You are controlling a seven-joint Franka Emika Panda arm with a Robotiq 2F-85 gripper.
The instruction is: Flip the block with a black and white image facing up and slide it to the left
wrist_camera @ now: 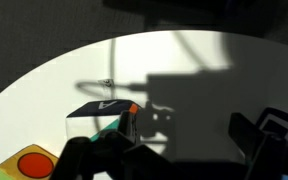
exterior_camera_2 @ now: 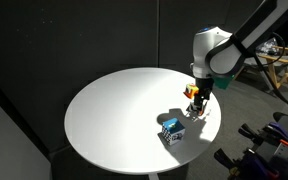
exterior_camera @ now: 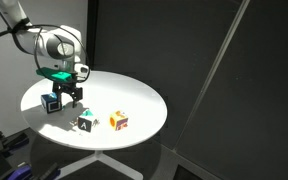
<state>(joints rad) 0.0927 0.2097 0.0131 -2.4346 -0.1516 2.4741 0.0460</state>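
The block [exterior_camera: 86, 122] is a small cube with a dark face, white top and teal edges. It sits near the table's front, between the blue-and-white cube [exterior_camera: 52, 103] and the orange-yellow cube [exterior_camera: 118, 121]. In the wrist view the block [wrist_camera: 99, 118] lies just left of my left finger. My gripper [exterior_camera: 74, 96] hangs low over the table between the blue-and-white cube and the block, open and empty; it also shows in the wrist view [wrist_camera: 182, 128]. In an exterior view my gripper [exterior_camera_2: 196, 100] hides most of the block.
All cubes stand on a round white table [exterior_camera: 134, 95] against dark curtains. The blue-and-white cube [exterior_camera_2: 171, 130] and orange-yellow cube [exterior_camera_2: 190, 90] flank my gripper. The orange-yellow cube [wrist_camera: 29, 163] shows at the wrist view's lower left. The table edge [exterior_camera: 104, 150] is near the block.
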